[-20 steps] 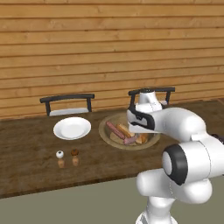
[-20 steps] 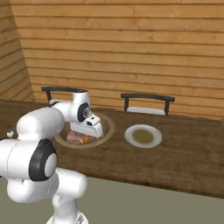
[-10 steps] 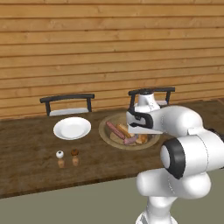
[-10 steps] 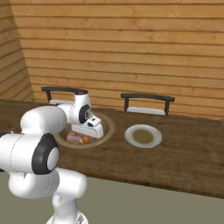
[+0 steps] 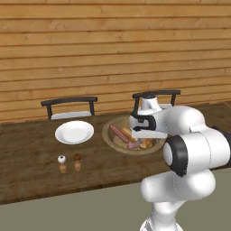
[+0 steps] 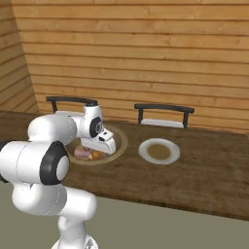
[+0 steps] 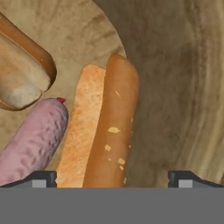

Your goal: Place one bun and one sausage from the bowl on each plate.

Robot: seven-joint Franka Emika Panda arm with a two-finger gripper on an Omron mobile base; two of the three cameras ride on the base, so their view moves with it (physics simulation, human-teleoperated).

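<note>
Gripper (image 7: 113, 177) lowered closer into bowl (image 7: 183, 87), fingers spread, straddling bun (image 7: 109, 131), sausage (image 7: 33, 140) beside

Table (image 5: 27, 167) (bowl (image 5: 108, 131), plates (image 5: 74, 132), shakers (image 5: 70, 163))

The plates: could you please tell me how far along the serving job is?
Nothing is served yet: the left plate and right plate hold no food. The gripper hangs open low in the bowl, its fingertips either side of a bun, with a sausage beside it. Every bun and sausage remains to be moved.
</note>
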